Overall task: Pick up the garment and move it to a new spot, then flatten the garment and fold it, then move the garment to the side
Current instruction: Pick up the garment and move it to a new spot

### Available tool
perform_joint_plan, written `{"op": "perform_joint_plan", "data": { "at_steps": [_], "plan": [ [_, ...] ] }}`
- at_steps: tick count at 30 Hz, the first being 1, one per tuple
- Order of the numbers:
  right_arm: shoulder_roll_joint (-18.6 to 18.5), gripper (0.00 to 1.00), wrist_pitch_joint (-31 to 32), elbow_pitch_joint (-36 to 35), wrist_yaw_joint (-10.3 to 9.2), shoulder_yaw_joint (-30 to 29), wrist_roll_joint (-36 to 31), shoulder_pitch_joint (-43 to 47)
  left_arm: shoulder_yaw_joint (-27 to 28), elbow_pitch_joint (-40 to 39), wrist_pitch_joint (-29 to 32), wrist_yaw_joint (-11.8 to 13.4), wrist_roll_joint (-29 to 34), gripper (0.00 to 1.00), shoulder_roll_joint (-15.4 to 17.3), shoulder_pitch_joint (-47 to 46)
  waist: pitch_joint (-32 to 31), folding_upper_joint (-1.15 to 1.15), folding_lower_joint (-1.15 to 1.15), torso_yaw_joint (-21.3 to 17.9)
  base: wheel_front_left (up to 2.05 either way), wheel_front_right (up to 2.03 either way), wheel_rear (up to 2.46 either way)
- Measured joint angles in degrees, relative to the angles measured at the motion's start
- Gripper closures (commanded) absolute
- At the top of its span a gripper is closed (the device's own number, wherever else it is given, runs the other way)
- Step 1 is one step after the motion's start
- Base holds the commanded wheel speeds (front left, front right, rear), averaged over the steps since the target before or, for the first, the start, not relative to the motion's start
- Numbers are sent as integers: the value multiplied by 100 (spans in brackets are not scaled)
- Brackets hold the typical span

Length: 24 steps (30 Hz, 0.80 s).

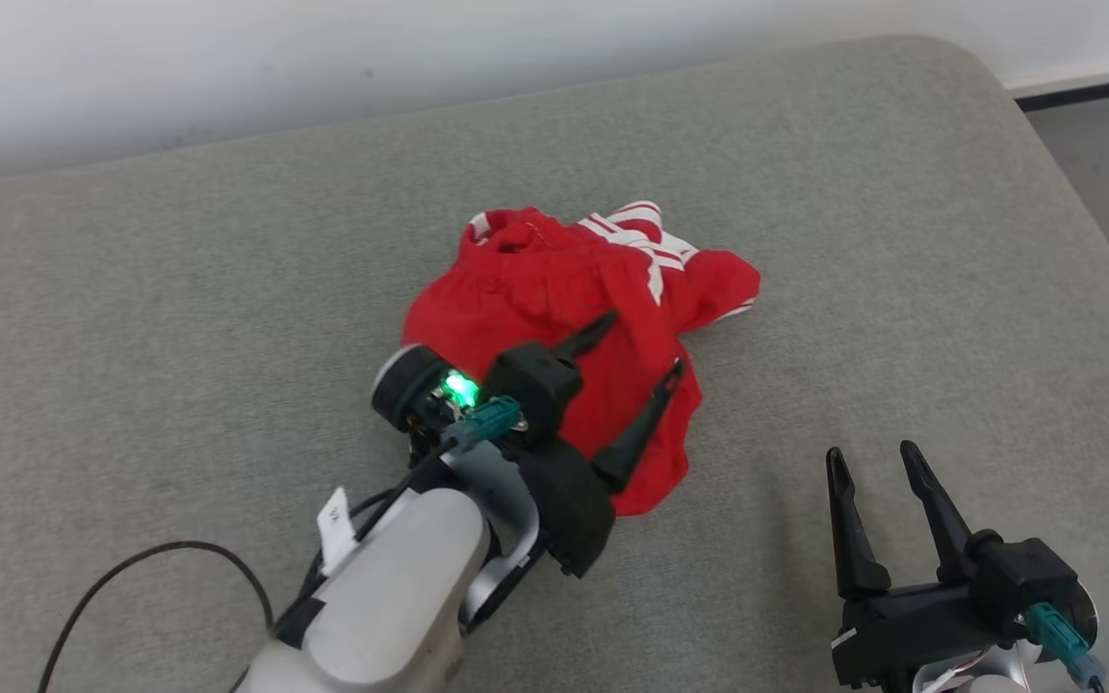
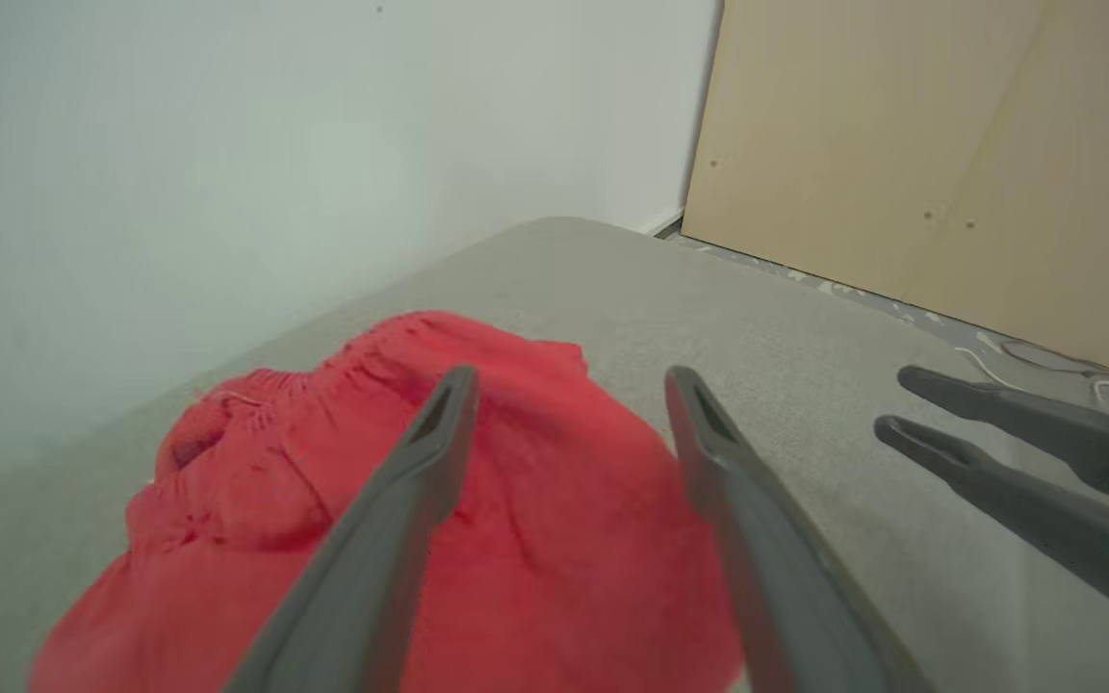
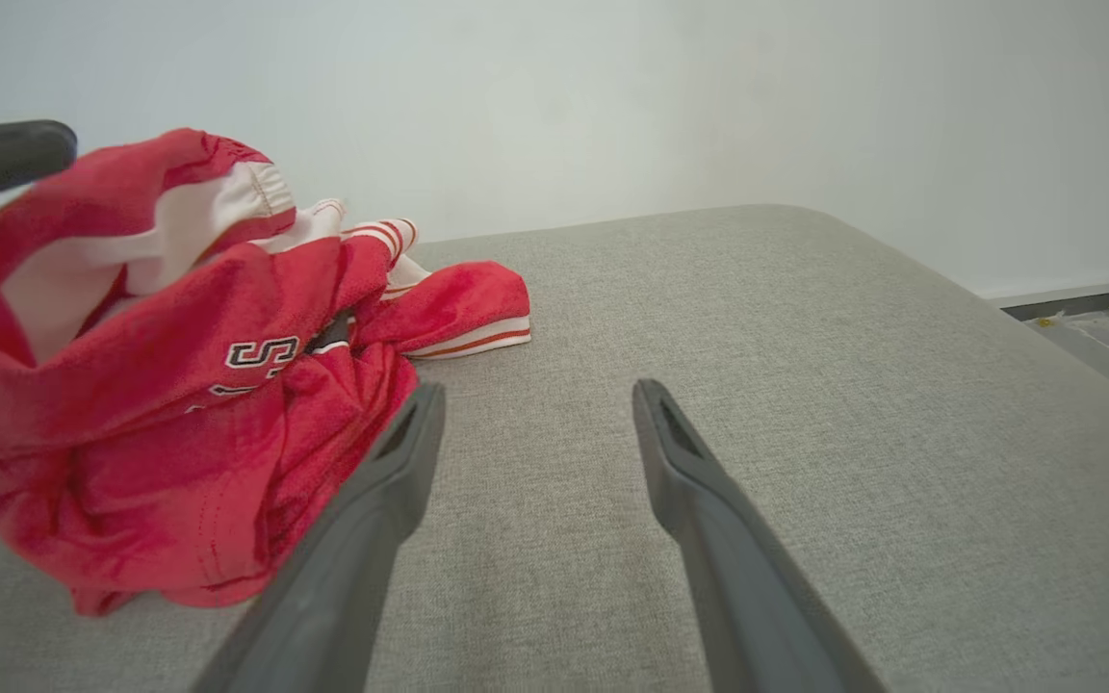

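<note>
Big grey cushion [image 1: 853, 241] spans the head view, and the red garment [image 1: 554, 289] lies crumpled in a heap just above centre frame. It looks light, thin and limp, so it should drape and bunch rather than hold shape, and nothing about it seems fragile. The left gripper [image 1: 645, 341] hangs over the heap's lower half, fingers spread wide and clamping nothing. The right gripper [image 1: 872, 449] sits lower right, off the cloth, fingers apart too. Best bite, I'd say: the gathered waistband [image 1: 516, 236] at the heap's top.

Matt red cloth garment [image 1: 564, 318]; woven grey cushion [image 1: 179, 337].
</note>
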Motion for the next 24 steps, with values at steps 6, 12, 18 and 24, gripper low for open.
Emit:
{"op": "perform_joint_plan", "data": {
  "at_steps": [6,12,18,24],
  "plan": [
    [0,0,-25,51,0,35,90,-25,-423,422,339,229,158,0,2,-77,82,0,0,-228,0,0,0],
    [0,0,-37,-14,0,-14,119,-23,-524,749,479,346,164,100,-2,-76,90,0,-1,-301,0,0,0],
    [0,0,-38,-25,0,-37,112,0,-497,829,202,338,122,100,1,-200,5,0,-1,-204,0,0,0],
    [0,0,-38,26,0,-63,88,60,-319,638,-40,216,4,100,2,-918,-209,0,-1,-92,0,0,0]
  ]
}}
